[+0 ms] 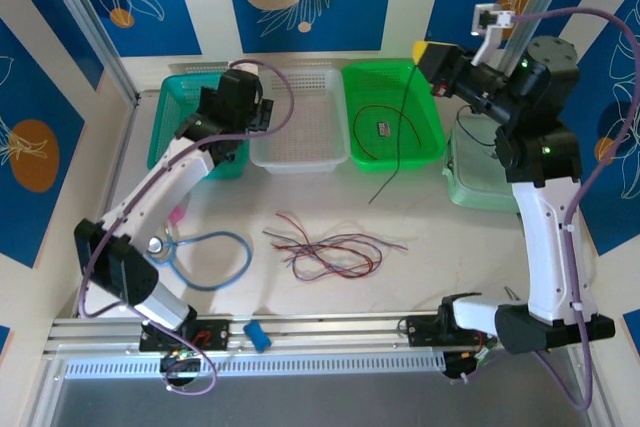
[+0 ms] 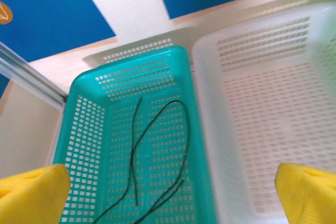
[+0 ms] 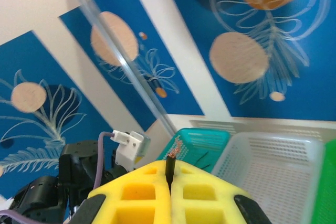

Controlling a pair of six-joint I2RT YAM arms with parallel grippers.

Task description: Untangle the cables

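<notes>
A tangle of thin red, black, brown-orange and pale cables (image 1: 325,252) lies on the table's middle. My right gripper (image 1: 430,57) hovers above the green basket (image 1: 432,145), shut on a black cable (image 1: 400,137) that hangs down across the basket to the table. In the right wrist view the yellow pads (image 3: 210,192) pinch this black cable (image 3: 169,169), its bare copper tip sticking up. My left gripper (image 2: 170,182) is open above the teal basket (image 2: 84,129), where another black cable (image 2: 157,150) lies. A thin dark-red cable (image 1: 375,115) lies in the green basket.
A white basket (image 1: 297,155) stands between the teal and green ones. A pale green bin (image 1: 478,187) sits at the right. A thick light-blue looped hose (image 1: 215,259) lies at the front left, and a small blue object (image 1: 258,335) rests on the front rail.
</notes>
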